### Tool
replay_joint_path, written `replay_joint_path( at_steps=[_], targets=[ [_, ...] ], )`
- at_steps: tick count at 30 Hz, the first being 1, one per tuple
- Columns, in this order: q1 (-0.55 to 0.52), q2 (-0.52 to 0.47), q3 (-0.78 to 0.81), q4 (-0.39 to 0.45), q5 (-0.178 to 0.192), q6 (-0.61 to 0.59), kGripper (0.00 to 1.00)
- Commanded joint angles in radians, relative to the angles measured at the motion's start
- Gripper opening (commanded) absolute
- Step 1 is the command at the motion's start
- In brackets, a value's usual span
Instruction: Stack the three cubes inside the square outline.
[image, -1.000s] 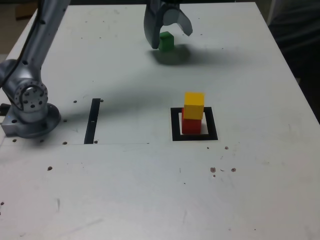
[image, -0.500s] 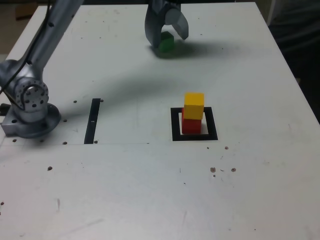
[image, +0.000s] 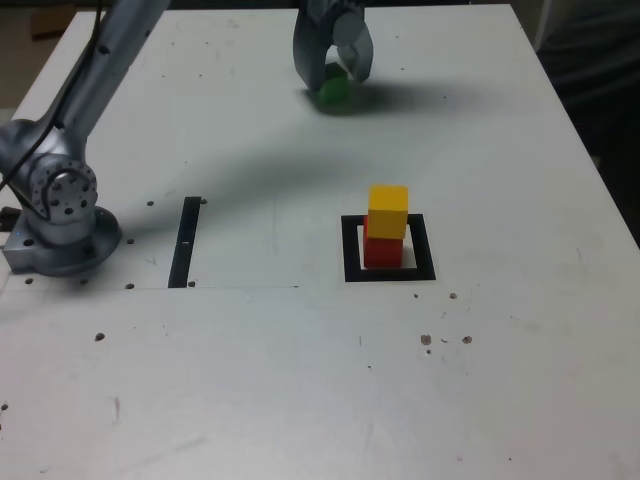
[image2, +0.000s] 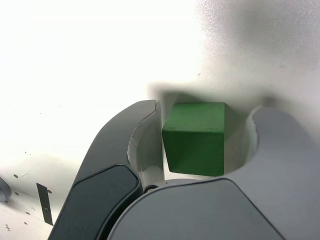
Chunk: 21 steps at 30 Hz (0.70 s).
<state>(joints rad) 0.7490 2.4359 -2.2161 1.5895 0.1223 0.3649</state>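
One jaw nearly touches the green cube (image2: 197, 142), the other stands clear; the jaws (image2: 207, 132) are parted, so uneven closing could twist it.

A white table (image: 220, 370) with dark specks and scuffs spreads across the scene, a black strip (image: 186, 242) lying flat on its left part. Dark cloth (image: 590, 90) hangs beyond its right edge; brownish floor (image: 35, 65) shows at far left. Soft shadows streak the top.
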Motion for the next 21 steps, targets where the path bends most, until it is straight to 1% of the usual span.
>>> replay_joint_path(
  at_steps=[1,15,21],
  targets=[
    [0.001,0.005,-0.001,0.011,0.000,0.002,0.19],
    [-0.002,0.004,0.008,0.016,0.001,0.005,0.19],
    [-0.023,-0.014,0.014,0.028,0.003,0.004,0.19]
  ],
)
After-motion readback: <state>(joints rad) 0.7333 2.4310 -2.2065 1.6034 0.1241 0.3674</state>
